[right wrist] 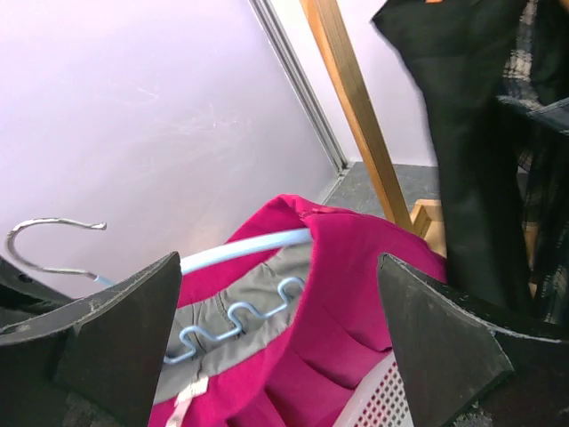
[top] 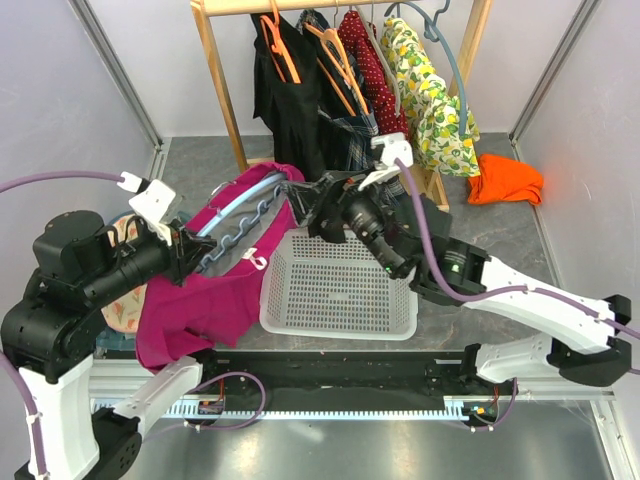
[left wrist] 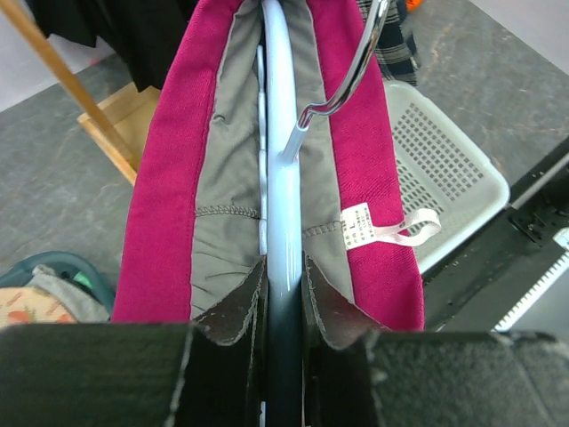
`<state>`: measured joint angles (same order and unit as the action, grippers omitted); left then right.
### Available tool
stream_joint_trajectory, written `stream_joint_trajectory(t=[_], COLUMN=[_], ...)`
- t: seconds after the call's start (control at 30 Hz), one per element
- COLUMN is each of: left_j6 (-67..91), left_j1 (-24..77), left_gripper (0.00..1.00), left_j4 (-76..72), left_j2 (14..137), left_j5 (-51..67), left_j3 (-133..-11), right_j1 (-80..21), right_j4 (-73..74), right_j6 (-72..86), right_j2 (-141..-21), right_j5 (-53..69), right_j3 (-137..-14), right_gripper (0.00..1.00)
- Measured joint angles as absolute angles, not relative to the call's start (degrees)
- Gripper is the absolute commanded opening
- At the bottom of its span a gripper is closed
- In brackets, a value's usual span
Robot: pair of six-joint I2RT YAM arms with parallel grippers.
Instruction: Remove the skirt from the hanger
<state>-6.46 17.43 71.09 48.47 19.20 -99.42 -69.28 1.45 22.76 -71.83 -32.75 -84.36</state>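
Observation:
The plaid skirt [top: 352, 140] hangs on the rack on the pale peach hanger [top: 338, 62], with no gripper on either. Its checks show at the right edge of the right wrist view [right wrist: 544, 258]. My left gripper [top: 188, 245] is shut on the bar of a light-blue hanger [left wrist: 283, 178] that carries a magenta garment [top: 215, 300] with a grey waist lining [left wrist: 227, 178]. My right gripper [top: 318, 205] is open and empty. It faces the far end of the magenta waistband [right wrist: 356, 267], which lies ahead between the fingers.
A white mesh basket [top: 272, 318] sits in the middle, partly under the magenta garment. The wooden rack [top: 222, 85] holds a black garment [top: 285, 110], a red-orange hanger [top: 278, 45], and red dotted and lemon-print clothes. An orange cloth [top: 505, 180] lies at the back right.

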Motion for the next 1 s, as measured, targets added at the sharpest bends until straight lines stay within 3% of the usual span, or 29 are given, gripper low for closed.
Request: stream_joint_trajectory(t=[0.3,0.6,0.8,0.87,0.9,1.0], left_j6=[-6.48,-6.52,-6.5,-6.5,-6.5,-6.48], left_j1=[17.41,17.41,17.41,17.41,17.41,17.41], left_gripper=[0.02,0.02,0.02,0.02,0.02,0.02], left_j4=[71.07,71.07,71.09,71.09,71.09,71.13], left_j2=[48.99,47.03,46.28,46.35,46.35,46.5], left_j5=[22.28,23.09,23.27,23.62,23.81,24.75], left_j3=[-99.35,-98.94,-98.94,-98.94,-98.94,-98.94], right_j1=[-68.84,-65.71,-65.08,-65.01,-65.01,-65.01], right_j4=[0.84,-1.28,-1.91,-1.93,-1.93,-1.69], right_j6=[22.7,24.08,25.1,25.3,25.5,25.67], right_j2=[-78.26,-78.7,-78.7,-78.72,-78.74,-79.22], right_j5=[-33.04,-33.47,-33.12,-32.75,-32.58,-31.88], right_j3=[-84.49,-83.61,-82.52,-82.52,-82.52,-82.72], right_gripper=[0.94,0.72,0.67,0.59,0.47,0.23])
